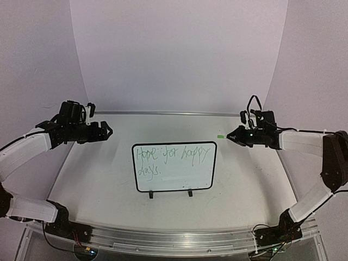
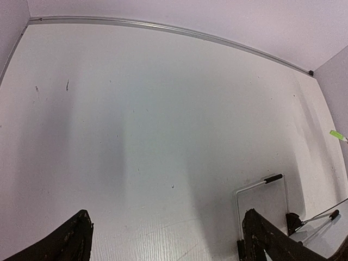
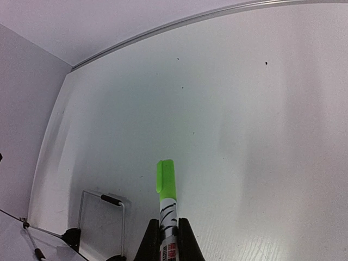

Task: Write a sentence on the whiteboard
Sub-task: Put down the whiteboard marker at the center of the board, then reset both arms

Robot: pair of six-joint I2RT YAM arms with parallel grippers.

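Note:
The whiteboard stands upright in the middle of the table, black-bordered, with two black foot clips on its bottom edge. The sentence is written on it in thin light-green handwriting, in two lines. My left gripper hovers open and empty left of the board; the left wrist view shows its fingers spread wide over bare table, the board's corner beside them. My right gripper hangs right of the board, shut on a white marker with a green cap, which points left.
A metal strip runs along the table's far edge under a curved white backdrop. Both arm bases are bolted to the near rail. The board's corner with a black clip shows low in the right wrist view.

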